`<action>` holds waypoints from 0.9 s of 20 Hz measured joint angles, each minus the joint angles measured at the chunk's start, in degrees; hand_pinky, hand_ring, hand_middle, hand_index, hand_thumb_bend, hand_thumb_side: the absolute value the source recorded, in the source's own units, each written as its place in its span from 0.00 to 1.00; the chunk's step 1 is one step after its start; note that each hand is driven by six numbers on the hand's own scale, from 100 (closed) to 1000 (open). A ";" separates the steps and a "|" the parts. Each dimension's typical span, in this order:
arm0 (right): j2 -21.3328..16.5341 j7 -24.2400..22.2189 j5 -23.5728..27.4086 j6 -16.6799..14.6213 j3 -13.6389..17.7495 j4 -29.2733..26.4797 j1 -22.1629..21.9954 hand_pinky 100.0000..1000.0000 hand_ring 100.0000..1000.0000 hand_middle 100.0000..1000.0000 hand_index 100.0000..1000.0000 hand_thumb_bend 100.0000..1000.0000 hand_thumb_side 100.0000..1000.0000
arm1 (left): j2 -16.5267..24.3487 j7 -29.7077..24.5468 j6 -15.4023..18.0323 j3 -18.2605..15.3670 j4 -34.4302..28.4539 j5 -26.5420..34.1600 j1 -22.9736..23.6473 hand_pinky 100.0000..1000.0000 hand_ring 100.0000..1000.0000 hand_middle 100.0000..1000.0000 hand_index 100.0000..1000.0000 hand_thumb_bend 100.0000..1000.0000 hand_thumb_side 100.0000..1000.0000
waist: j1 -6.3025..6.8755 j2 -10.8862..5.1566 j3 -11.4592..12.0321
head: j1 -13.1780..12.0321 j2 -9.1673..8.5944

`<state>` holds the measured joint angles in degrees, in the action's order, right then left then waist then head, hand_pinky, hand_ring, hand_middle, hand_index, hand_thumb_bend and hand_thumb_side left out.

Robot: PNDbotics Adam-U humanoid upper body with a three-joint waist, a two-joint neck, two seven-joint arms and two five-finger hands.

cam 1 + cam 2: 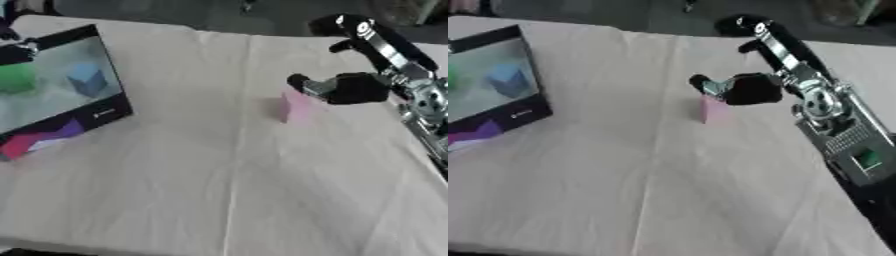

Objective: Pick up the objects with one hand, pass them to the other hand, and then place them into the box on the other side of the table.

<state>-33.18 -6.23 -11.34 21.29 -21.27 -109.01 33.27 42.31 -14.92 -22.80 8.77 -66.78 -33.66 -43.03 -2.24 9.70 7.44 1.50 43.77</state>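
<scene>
The box [61,85], open and holding a green block [16,78] and a blue block [87,80], lies at the table's [175,190] left edge, while well right of it the pink block [296,106] stands under the right hand [354,87], whose open fingers are clear of its top.

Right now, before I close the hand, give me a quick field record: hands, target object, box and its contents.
right hand: over the pink block, fingers open, no contact
left hand: partly in view, at the left edge
pink block: upright on the tablecloth, right of centre
box: black-rimmed, at left edge of table
box contents: blue cube, green object
</scene>
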 measured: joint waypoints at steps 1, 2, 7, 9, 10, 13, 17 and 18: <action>-0.32 -1.48 -0.23 -0.39 0.02 -0.12 0.00 0.80 0.90 0.78 0.83 0.48 0.16 | -0.01 1.50 -0.02 -0.33 -1.28 2.11 0.47 0.85 0.78 0.81 0.79 0.00 0.71 | 0.00 0.01 0.02 | 0.42 0.00; -0.73 -3.46 -0.34 -0.95 0.04 -0.14 0.04 0.82 0.91 0.78 0.83 0.48 0.15 | -0.05 3.54 -0.04 -0.86 -2.90 4.57 0.99 0.85 0.77 0.80 0.77 0.00 0.74 | 0.00 0.03 0.09 | 0.90 0.00; -2.54 -18.87 -2.57 -6.09 0.72 1.08 3.60 0.89 0.93 0.81 0.85 0.51 0.09 | -0.62 14.60 0.61 -2.41 -10.95 17.86 4.08 0.86 0.77 0.79 0.74 0.00 0.76 | 0.00 0.03 0.02 | 2.79 0.01; -2.57 -25.64 -4.64 -8.74 0.87 2.95 5.38 0.90 0.93 0.81 0.86 0.51 0.10 | -0.62 17.39 0.67 -2.41 -13.30 21.68 4.72 0.85 0.77 0.79 0.74 0.00 0.76 | 0.02 0.03 -0.11 | 3.34 0.02; -2.56 -28.38 -5.51 -9.89 0.94 4.14 6.28 0.90 0.93 0.81 0.86 0.51 0.10 | -0.62 18.33 0.58 -2.37 -13.94 22.97 4.87 0.85 0.77 0.78 0.74 0.00 0.76 | 0.02 0.01 -0.17 | 3.59 0.02; -2.84 -34.19 -6.83 -12.78 1.07 7.81 8.78 0.91 0.93 0.82 0.86 0.51 0.09 | -0.62 19.94 0.44 -2.20 -14.91 25.38 5.17 0.85 0.76 0.77 0.73 0.00 0.76 | 0.02 -0.03 -0.08 | 4.46 0.03; -4.07 -38.50 -6.43 -15.57 1.07 12.99 12.20 0.93 0.95 0.84 0.87 0.51 0.07 | -0.94 21.51 1.47 -2.21 -16.06 27.74 5.25 0.86 0.76 0.76 0.71 0.00 0.75 | 0.02 -0.05 0.12 | 5.32 0.04; -4.33 -39.43 -6.26 -16.25 1.04 14.18 12.92 0.94 0.95 0.85 0.87 0.51 0.07 | -1.13 22.04 1.80 -2.21 -16.36 28.31 5.26 0.86 0.76 0.76 0.71 0.00 0.74 | 0.02 -0.05 0.13 | 5.47 0.05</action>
<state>-37.51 -45.66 -17.59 5.04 -20.22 -94.83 46.19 41.18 7.12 -20.99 6.56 -83.14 -5.35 -37.76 -2.22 9.66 7.57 6.96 43.82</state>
